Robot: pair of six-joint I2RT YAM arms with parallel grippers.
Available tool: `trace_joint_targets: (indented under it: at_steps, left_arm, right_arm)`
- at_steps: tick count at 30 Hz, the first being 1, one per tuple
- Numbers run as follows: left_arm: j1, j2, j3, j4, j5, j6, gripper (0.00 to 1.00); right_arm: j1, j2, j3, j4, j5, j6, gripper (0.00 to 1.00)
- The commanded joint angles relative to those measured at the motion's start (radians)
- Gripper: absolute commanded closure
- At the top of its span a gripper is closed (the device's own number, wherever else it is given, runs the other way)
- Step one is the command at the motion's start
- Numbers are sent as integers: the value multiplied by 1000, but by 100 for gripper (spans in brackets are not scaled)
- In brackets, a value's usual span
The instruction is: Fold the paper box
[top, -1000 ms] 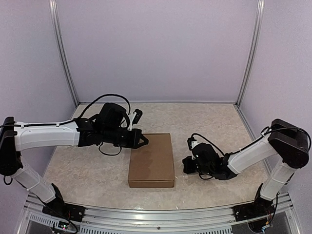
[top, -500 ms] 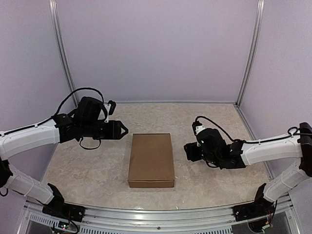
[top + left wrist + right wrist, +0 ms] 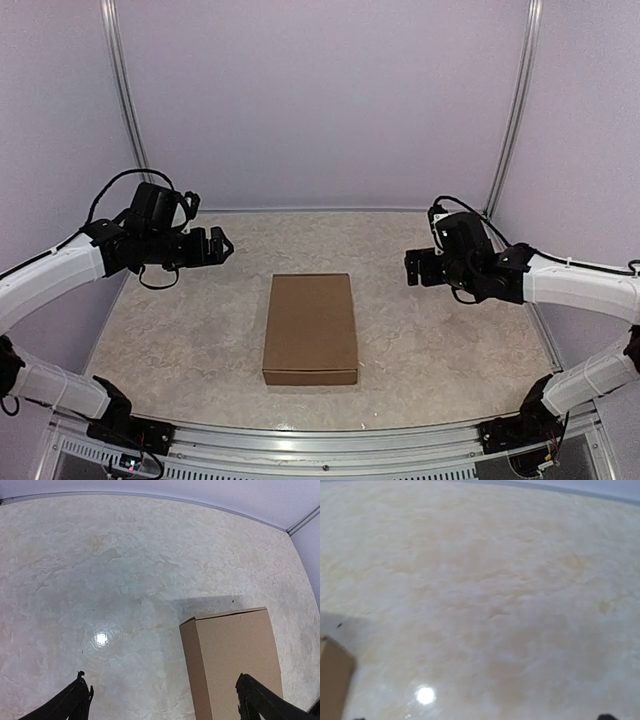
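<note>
Nearest the front edge of the table (image 3: 450, 345), about midway across, the paper box (image 3: 311, 328) lies flat and shut, its lid level and no flap or tab sticking out (so, to my eye, the folding looks done). Nothing touches it. Farther back on its left, the left hand (image 3: 222, 245) hangs above the table with its fingers (image 3: 75, 705) spread wide and empty, well apart from the box. Across on the other side, the right hand (image 3: 411, 270) hangs likewise, spread and holding nothing. I'd judge both sit high and off to the sides to leave the finished box undisturbed. Behind them, bare table runs to the back wall (image 3: 320, 100).
</note>
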Motion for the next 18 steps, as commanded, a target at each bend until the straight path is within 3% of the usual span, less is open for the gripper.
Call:
trace_joint_targets:
  at_steps: [1,7,13,18]
  left_arm:
    - [77,-19,55,-82,-13,52,1]
    - [238,-7,88,-121,12,72,1]
    - [380,-37,55,-108,-13,82,1]
    - [392,-96,-2,-78,-29,98,1]
  right_arm:
    - [-149,-24,63,-102,-190,-12,0]
    - [-420,-15,145,-167,-473,35,0]
    - [-512,-24,232,-278,-439,-6,0]
    - [-512,-59,202,-294,-378,-19,0]
